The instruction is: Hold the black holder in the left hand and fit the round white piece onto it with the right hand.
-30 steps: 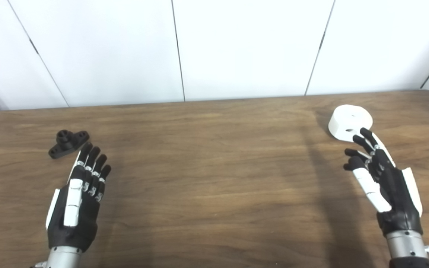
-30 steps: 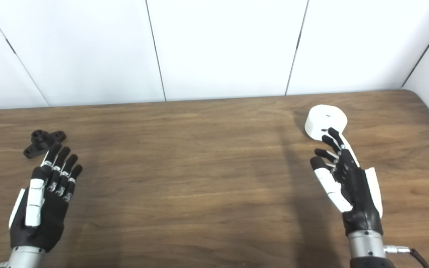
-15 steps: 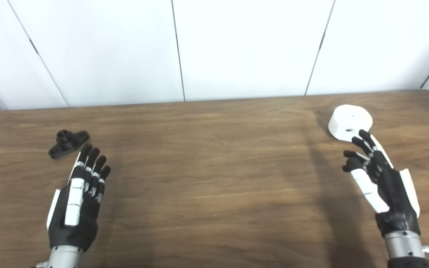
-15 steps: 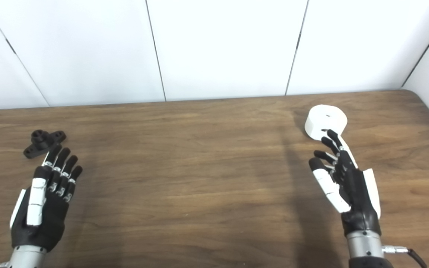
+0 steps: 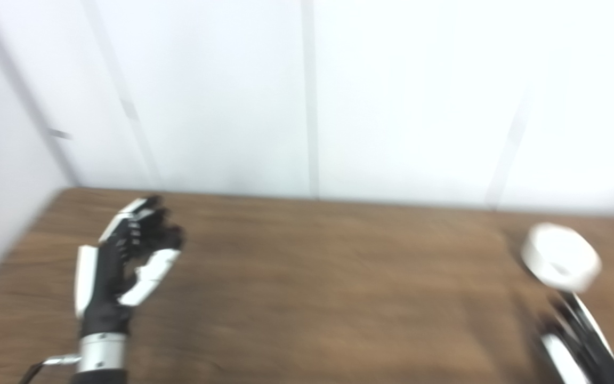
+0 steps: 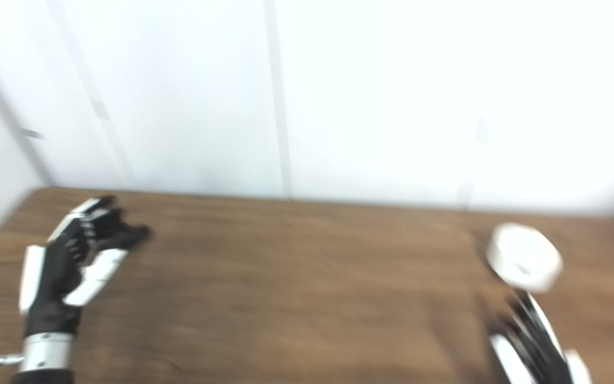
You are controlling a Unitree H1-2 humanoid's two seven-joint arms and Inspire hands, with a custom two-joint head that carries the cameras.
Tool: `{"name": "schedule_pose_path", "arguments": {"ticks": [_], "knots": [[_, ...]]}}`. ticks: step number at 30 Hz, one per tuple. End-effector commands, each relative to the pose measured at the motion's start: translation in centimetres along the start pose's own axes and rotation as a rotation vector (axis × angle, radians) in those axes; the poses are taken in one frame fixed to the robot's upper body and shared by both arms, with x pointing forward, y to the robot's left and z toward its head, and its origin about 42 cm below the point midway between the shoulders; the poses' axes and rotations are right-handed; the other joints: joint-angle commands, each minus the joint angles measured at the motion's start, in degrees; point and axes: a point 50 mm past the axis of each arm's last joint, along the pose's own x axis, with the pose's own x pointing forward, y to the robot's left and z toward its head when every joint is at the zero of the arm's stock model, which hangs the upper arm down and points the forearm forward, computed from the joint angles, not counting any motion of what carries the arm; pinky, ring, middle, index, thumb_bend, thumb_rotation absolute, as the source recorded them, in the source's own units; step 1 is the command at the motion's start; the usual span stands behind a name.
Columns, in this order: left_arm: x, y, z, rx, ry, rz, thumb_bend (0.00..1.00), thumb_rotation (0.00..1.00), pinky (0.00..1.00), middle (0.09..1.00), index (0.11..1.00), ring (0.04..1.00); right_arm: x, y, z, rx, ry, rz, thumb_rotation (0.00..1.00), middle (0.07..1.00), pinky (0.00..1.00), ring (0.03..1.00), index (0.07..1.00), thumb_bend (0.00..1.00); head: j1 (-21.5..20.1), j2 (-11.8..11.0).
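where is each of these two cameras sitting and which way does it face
Left eye view: on the robot's head, looking forward and down at the wooden table and white wall; shows the left hand and part of the right hand.
Right eye view: beside it, slightly to the right, facing the same way; same hands, shifted left in the picture.
Shared: both are blurred and show the round white piece; the black holder isn't discernible.

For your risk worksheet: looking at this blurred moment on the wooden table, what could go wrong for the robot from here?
1. The left hand curls where a black holder would be, but blur hides any holder; a blind grasp may miss.
2. The right hand sits at the frame edge just short of the round white piece, so a reach could knock it along the brown wooden table.
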Motion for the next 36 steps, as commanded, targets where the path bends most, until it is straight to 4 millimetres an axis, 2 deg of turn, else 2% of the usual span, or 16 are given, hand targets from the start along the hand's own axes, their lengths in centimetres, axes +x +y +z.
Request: {"name": "schedule_pose_path", "arguments": {"ticks": [1,5,8,9,10,11,13,17,20,21,23,30,36], "knots": [[2.4,2.6,1.2,0.203,-0.098,0.130,0.70,0.41,0.47,0.738,0.810,0.650,-1.5,-1.2,-0.9,-0.052,-0.043,-0.044,0.80,0.850,0.56,0.746,0.890,0.50,0.80,-0.24],[3.1,2.8,1.6,0.333,-0.082,0.159,0.77,0.44,0.50,0.776,0.810,0.691,-0.7,-1.6,-1.9,-0.060,-0.055,-0.051,0.83,0.838,0.53,0.733,0.876,0.51,5.16,-1.59],[3.6,2.8,2.3,0.383,-0.069,0.176,0.80,0.44,0.53,0.820,0.810,0.755,-0.3,-2.0,-1.7,-0.036,-0.038,-0.050,0.78,0.869,0.59,0.778,0.904,0.43,7.83,-1.86],[3.7,2.7,2.4,0.411,-0.048,0.187,0.81,0.43,0.61,0.826,0.810,0.771,-0.1,-2.1,-1.8,-0.037,-0.034,-0.051,0.76,0.874,0.60,0.783,0.911,0.40,8.49,-2.59],[3.8,2.6,2.4,0.430,-0.031,0.194,0.83,0.45,0.80,0.839,0.819,0.795,0.0,-2.2,-2.0,-0.038,-0.031,-0.052,0.75,0.877,0.60,0.785,0.914,0.40,8.61,-3.46],[4.2,2.4,1.9,0.472,0.024,0.181,0.84,0.46,0.92,0.848,0.824,0.811,0.1,-2.3,-2.2,-0.035,-0.028,-0.055,0.75,0.878,0.60,0.787,0.916,0.39,8.99,-4.09],[4.8,2.0,0.8,0.525,0.140,0.138,0.88,0.52,0.98,0.923,0.885,0.896,0.3,-2.5,-2.6,-0.015,-0.033,-0.055,0.71,0.874,0.59,0.783,0.904,0.37,10.10,-4.53],[5.7,1.5,-1.1,0.610,0.256,0.063,0.93,0.52,1.00,0.992,0.932,0.979,0.7,-2.9,-2.9,-0.013,-0.026,-0.060,0.71,0.874,0.59,0.786,0.898,0.41,12.36,-4.32],[6.4,1.0,-2.6,0.655,0.307,0.022,0.97,0.52,1.00,0.994,0.922,0.972,1.0,-3.3,-3.4,-0.011,-0.026,-0.058,0.71,0.876,0.61,0.795,0.895,0.46,13.65,-4.46],[6.5,0.9,-3.0,0.666,0.320,0.011,1.00,0.56,1.00,0.995,0.914,0.968,1.0,-3.4,-3.6,-0.010,-0.027,-0.057,0.71,0.876,0.60,0.793,0.892,0.47,13.81,-4.49],[6.8,0.7,-4.0,0.690,0.354,-0.017,1.00,0.57,1.00,0.995,0.909,0.966,1.0,-3.5,-3.8,0.006,-0.033,-0.053,0.71,0.877,0.59,0.790,0.894,0.47,14.48,-5.01],[7.2,-1.0,-8.1,0.739,0.489,-0.166,1.00,0.65,1.00,1.000,0.957,0.994,0.7,-4.0,-3.5,-0.025,-0.027,-0.054,0.72,0.868,0.59,0.780,0.883,0.49,15.93,-4.38],[7.0,-2.0,-10.0,0.737,0.527,-0.210,1.00,0.65,1.00,1.000,0.960,1.000,0.5,-4.7,-3.8,-0.027,-0.033,-0.051,0.71,0.858,0.58,0.773,0.873,0.48,16.22,-3.50]]}}
